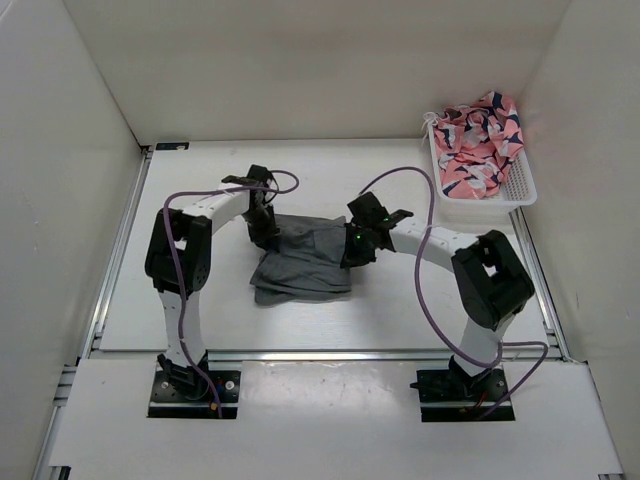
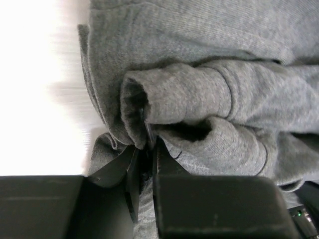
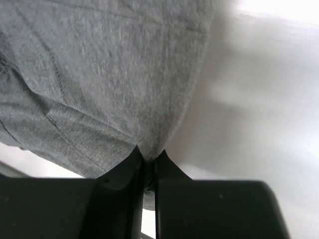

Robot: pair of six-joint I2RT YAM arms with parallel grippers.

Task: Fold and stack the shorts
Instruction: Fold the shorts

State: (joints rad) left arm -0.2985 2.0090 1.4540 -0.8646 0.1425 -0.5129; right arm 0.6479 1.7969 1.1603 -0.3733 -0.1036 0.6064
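The grey shorts [image 1: 302,258] lie bunched in the middle of the table between the two arms. My left gripper [image 1: 265,232] is shut on a rolled edge of the grey shorts [image 2: 199,94] at the middle of their left side; the jaws [image 2: 148,149] pinch the cloth. My right gripper [image 1: 356,250] is shut on the right edge of the shorts [image 3: 99,74]; a fold of grey knit sits between the jaws [image 3: 148,158]. Both grippers hold the cloth close above the table.
A white basket [image 1: 520,190] at the back right holds a pink patterned garment [image 1: 480,140]. White walls enclose the table on three sides. Purple cables loop over both arms.
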